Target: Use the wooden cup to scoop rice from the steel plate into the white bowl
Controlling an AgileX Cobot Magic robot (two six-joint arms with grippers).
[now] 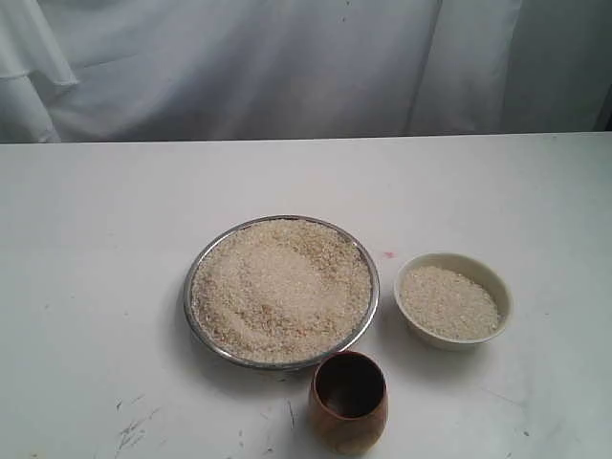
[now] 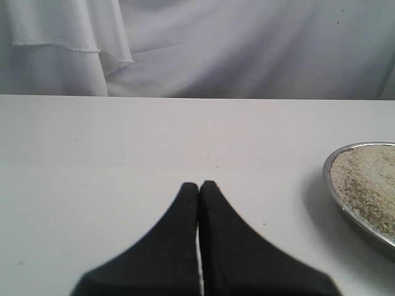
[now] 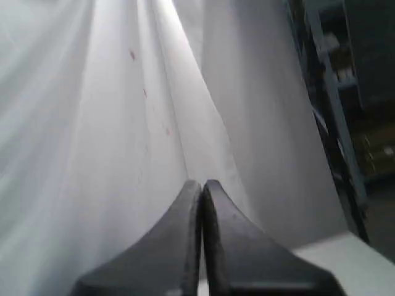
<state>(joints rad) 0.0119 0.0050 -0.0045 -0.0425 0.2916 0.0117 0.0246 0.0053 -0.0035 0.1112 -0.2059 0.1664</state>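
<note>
Just ahead of my left gripper (image 2: 199,185), clenched on nothing, is bare table (image 2: 123,142), then the steel plate (image 2: 327,176) of rice (image 2: 370,179) toward my right arm. My right gripper (image 3: 202,183), also clenched and empty, faces the curtain (image 3: 123,123). The wooden cup (image 1: 348,406) stands upright just beside the plate and is, I judge, nearer to this arm.

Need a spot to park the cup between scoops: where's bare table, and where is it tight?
Widest bare table lies left of the steel plate; another broad band runs beyond the plate and white bowl up to the curtain. A narrower strip sits right of the bowl. Crowded: the pocket where plate, bowl and wooden cup nearly meet.
</note>
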